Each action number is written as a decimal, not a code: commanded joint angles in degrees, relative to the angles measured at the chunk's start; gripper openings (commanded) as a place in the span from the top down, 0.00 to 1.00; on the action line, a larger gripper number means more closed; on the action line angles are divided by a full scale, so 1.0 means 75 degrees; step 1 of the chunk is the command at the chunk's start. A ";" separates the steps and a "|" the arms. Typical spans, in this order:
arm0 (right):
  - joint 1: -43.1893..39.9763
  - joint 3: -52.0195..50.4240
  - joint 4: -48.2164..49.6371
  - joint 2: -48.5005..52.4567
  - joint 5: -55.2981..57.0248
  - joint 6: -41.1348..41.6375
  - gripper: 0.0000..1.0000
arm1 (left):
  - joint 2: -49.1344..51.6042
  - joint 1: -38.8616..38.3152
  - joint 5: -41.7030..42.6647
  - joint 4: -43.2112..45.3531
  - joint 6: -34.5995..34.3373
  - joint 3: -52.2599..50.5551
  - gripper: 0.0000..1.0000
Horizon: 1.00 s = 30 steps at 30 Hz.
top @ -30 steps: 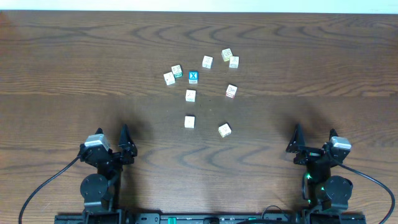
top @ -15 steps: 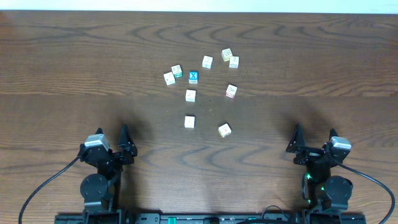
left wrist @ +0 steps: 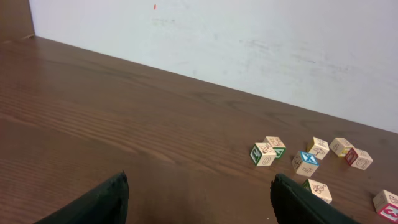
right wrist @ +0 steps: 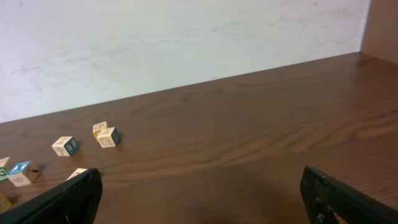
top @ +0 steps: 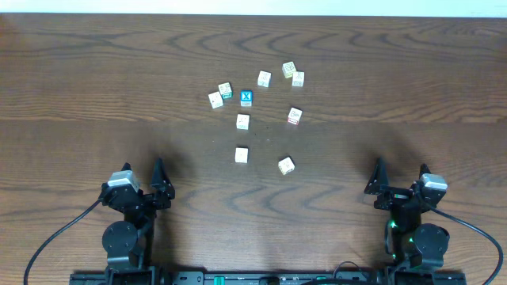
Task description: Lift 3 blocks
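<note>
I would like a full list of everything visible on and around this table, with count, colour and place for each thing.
small cream-white wooden cubes: nine, cream-white with faint printed faces, scattered around the table's middle.
wooden cube with a bright blue face and white X: one, blue and white, among the farther cubes.
brown wooden table: one, dark brown, under everything.
white wall: one, white, behind the far table edge.
left gripper: one, black, near edge, left side, open and empty.
right gripper: one, black, near edge, right side, open and empty.
</note>
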 commanded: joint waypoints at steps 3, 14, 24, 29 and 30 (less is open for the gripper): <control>0.0076 -0.0015 -0.0009 -0.0050 -0.0012 -0.0114 0.01 | -0.0076 0.0006 -0.0035 -0.0335 -0.0067 -0.0079 0.27; 0.0076 -0.0012 0.0090 -0.0047 -0.1437 -0.0673 0.01 | -0.0076 0.0006 -0.0035 -0.0335 -0.0067 -0.0079 0.26; 0.0076 0.0414 -0.0122 0.0128 -0.3258 -0.1314 0.01 | -0.0076 0.0006 -0.0035 -0.0335 -0.0067 -0.0079 0.27; 0.0076 0.1247 -0.1023 0.0871 -0.3197 -0.2072 0.01 | -0.0076 0.0006 -0.0035 -0.0335 -0.0070 -0.0079 0.26; 0.0076 0.1431 -0.1172 0.1105 -0.3197 -0.2206 0.01 | -0.0076 0.0006 -0.0035 -0.0335 -0.0067 -0.0079 0.27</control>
